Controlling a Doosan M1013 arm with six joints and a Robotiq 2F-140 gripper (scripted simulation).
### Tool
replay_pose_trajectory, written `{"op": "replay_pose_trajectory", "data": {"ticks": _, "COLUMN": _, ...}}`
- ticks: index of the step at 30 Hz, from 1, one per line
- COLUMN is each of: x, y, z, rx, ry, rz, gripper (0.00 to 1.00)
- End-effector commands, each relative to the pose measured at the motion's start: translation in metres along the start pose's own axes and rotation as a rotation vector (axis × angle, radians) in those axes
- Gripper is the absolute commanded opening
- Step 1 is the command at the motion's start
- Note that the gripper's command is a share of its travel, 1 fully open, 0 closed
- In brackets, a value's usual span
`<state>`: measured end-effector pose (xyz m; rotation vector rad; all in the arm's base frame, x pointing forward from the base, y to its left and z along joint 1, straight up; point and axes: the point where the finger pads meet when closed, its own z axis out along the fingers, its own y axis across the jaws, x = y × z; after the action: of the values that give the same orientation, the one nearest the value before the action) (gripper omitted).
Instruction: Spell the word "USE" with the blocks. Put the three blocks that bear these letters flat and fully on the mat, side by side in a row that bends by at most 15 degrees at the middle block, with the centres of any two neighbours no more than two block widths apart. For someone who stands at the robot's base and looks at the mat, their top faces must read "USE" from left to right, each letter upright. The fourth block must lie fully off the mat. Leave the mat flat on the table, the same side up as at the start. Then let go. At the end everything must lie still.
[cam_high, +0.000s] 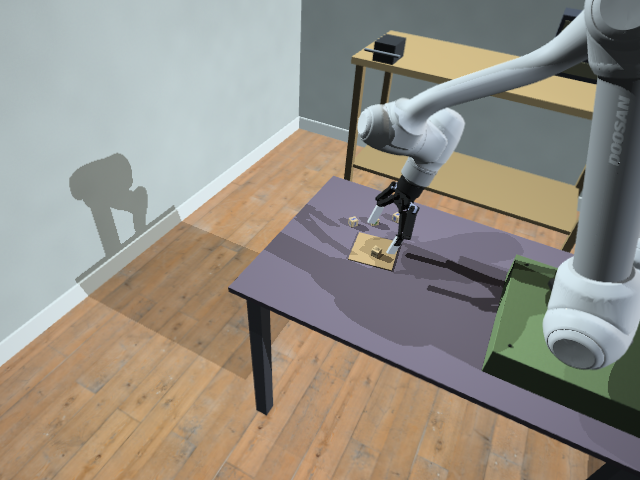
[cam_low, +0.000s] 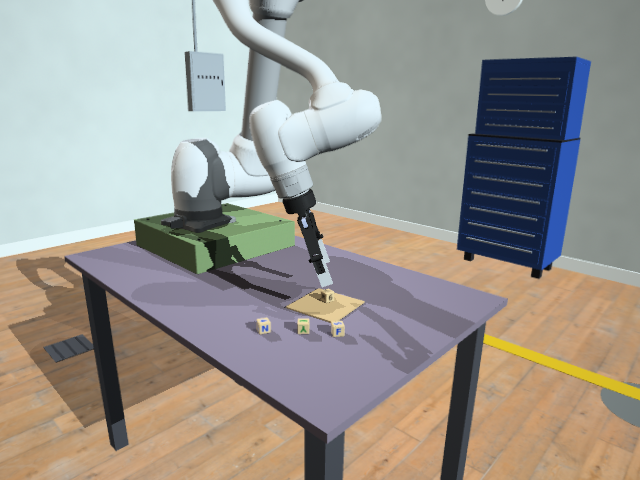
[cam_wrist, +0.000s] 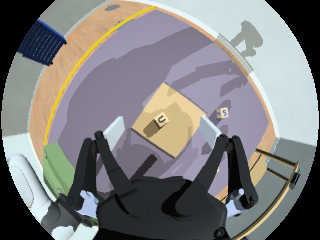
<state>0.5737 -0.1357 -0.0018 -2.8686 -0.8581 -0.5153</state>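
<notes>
In the top view, a green platform stands on the purple table, well apart from the tan mat; a wooden bench stands behind. The gripper is spread wide above the mat, holding nothing. The exterior view alone shows an electrical box on the wall. Beyond the mat's edge, three blocks sit in a loose row with side faces reading N, Y and F. In the wrist view, the block on the mat shows a dark U on top, tilted in the picture, between the open fingers but apart from them; a block with a blue S lies off the mat.
</notes>
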Motion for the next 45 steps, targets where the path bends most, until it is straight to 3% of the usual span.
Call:
{"op": "replay_pose_trajectory", "data": {"ticks": 1, "x": 0.0, "y": 0.0, "z": 0.0, "rx": 0.0, "ry": 0.0, "rz": 0.0, "gripper": 1.0}}
{"op": "replay_pose_trajectory", "data": {"ticks": 26, "x": 0.005, "y": 0.0, "z": -0.002, "rx": 0.005, "ry": 0.0, "rz": 0.005, "gripper": 1.0}}
{"op": "replay_pose_trajectory", "data": {"ticks": 31, "x": 0.034, "y": -0.004, "z": -0.015, "rx": 0.033, "ry": -0.004, "rz": 0.037, "gripper": 1.0}}
{"op": "replay_pose_trajectory", "data": {"ticks": 38, "x": 0.103, "y": -0.019, "z": -0.056, "rx": 0.09, "ry": -0.057, "rz": 0.133, "gripper": 1.0}}
{"op": "replay_pose_trajectory", "data": {"ticks": 41, "x": 0.103, "y": -0.019, "z": -0.056, "rx": 0.09, "ry": -0.057, "rz": 0.133, "gripper": 1.0}}
{"op": "replay_pose_trajectory", "data": {"ticks": 45, "x": 0.144, "y": -0.031, "z": -0.093, "rx": 0.099, "ry": -0.123, "rz": 0.213, "gripper": 1.0}}
